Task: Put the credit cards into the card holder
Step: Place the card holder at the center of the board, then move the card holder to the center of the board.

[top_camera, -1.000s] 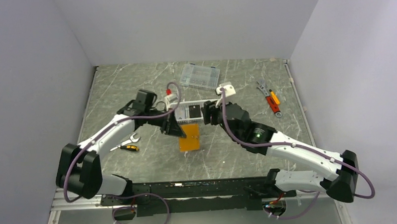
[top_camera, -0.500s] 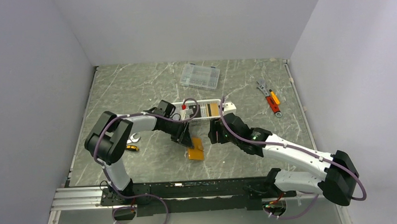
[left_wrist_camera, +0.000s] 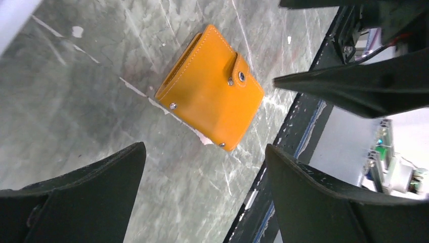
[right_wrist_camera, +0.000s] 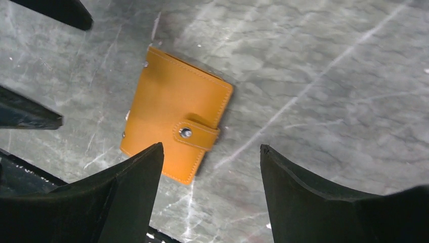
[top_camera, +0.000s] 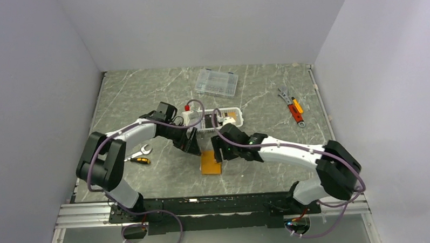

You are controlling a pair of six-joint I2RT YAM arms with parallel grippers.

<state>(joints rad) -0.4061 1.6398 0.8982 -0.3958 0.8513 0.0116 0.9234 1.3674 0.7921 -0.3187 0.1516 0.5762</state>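
Both of your hands hover low over a small, flat, orange leather-like folding card holder (top_camera: pixel 210 162). It lies closed on the grey marbled stone desk (top_camera: pixel 147 97), with its snap strap unfastened and facing up. Your left hand (left_wrist_camera: pixel 202 152) has its fingers spread wide and grips nothing. Your right hand (right_wrist_camera: pixel 211 149) is likewise apart and empty. The thin plastic credit cards (top_camera: pixel 208 120), dark and gold-brown, sit in a white slotted plastic basket (top_camera: pixel 241 120) just behind the holder. The holder looks light, soft and bendy, and likely to skid on the smooth stone. Pin one edge with one hand, then take the strap tab or the stitched open edge with the other.
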